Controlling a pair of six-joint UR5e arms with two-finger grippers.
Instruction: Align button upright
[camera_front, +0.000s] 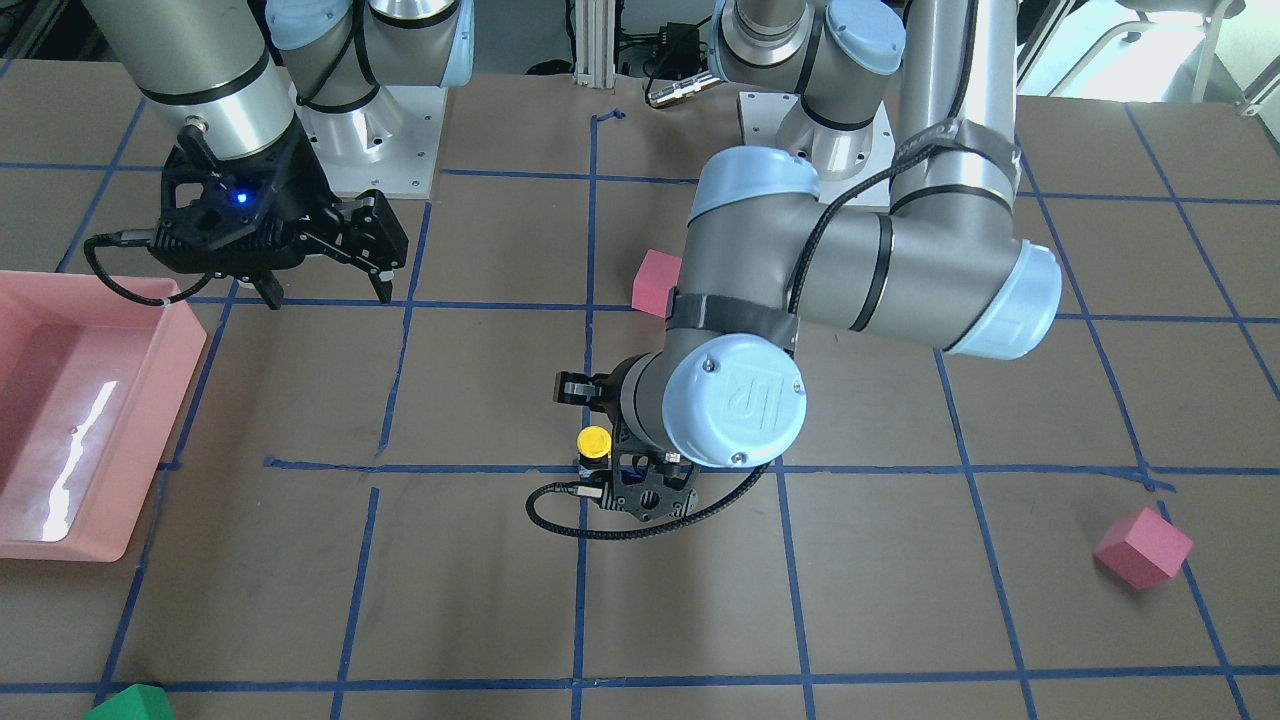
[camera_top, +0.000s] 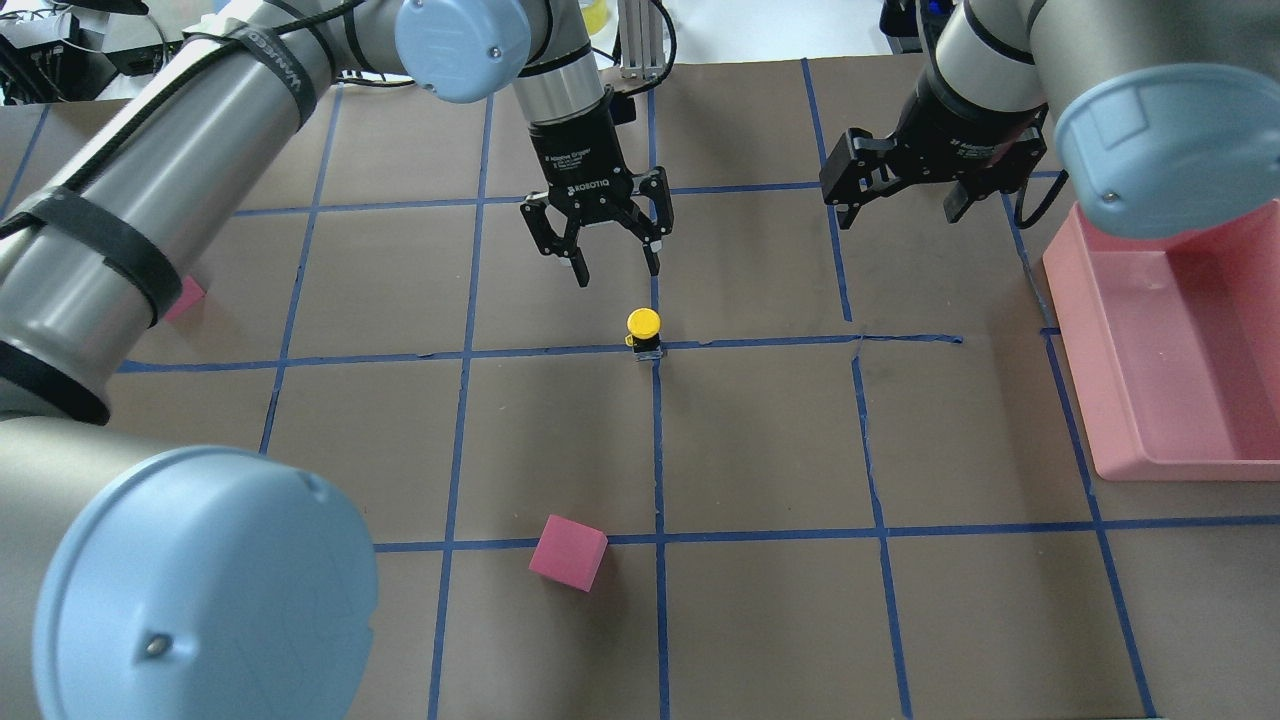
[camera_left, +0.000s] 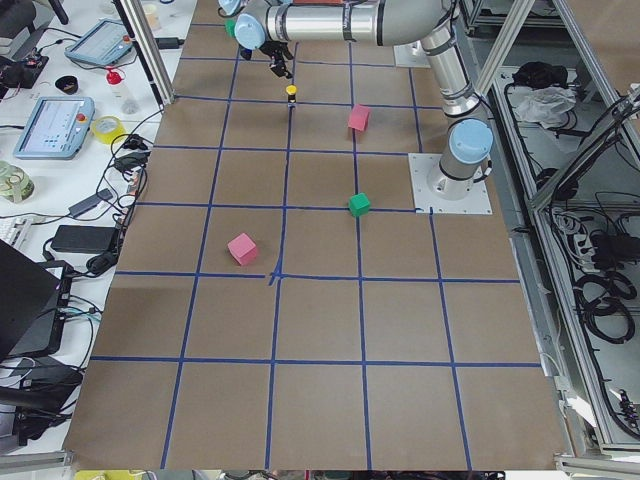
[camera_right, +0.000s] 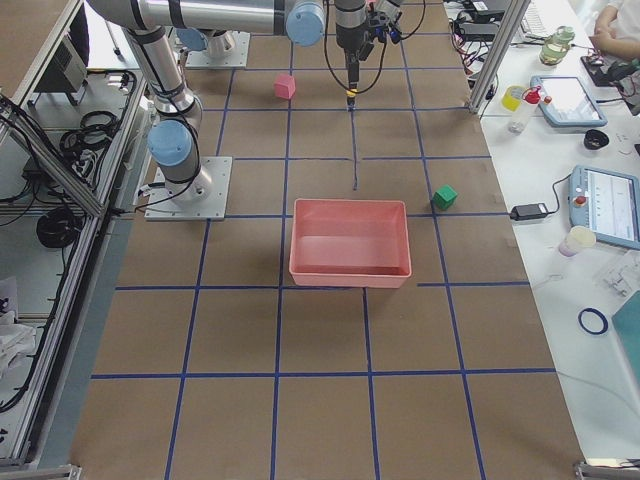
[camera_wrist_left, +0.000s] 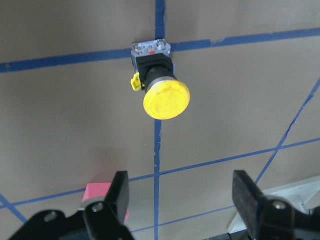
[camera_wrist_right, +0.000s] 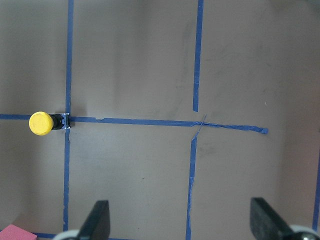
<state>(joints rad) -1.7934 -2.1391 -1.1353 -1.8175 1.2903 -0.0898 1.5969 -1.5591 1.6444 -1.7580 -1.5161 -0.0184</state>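
Observation:
The button (camera_top: 643, 330) stands upright on a blue tape crossing, its yellow cap on top and its black base on the table. It also shows in the front view (camera_front: 594, 445), the left wrist view (camera_wrist_left: 161, 95) and the right wrist view (camera_wrist_right: 42, 123). My left gripper (camera_top: 615, 268) is open and empty. It hangs above the table just beyond the button and does not touch it; its fingers (camera_wrist_left: 118, 192) show wide apart. My right gripper (camera_top: 900, 212) is open and empty, well to the right of the button, near the tray.
A pink tray (camera_top: 1180, 350) lies at the right edge, under my right arm. One pink cube (camera_top: 568, 552) sits in front of the button and another (camera_top: 185, 298) far left under my left arm. A green cube (camera_front: 125, 703) sits near the tray.

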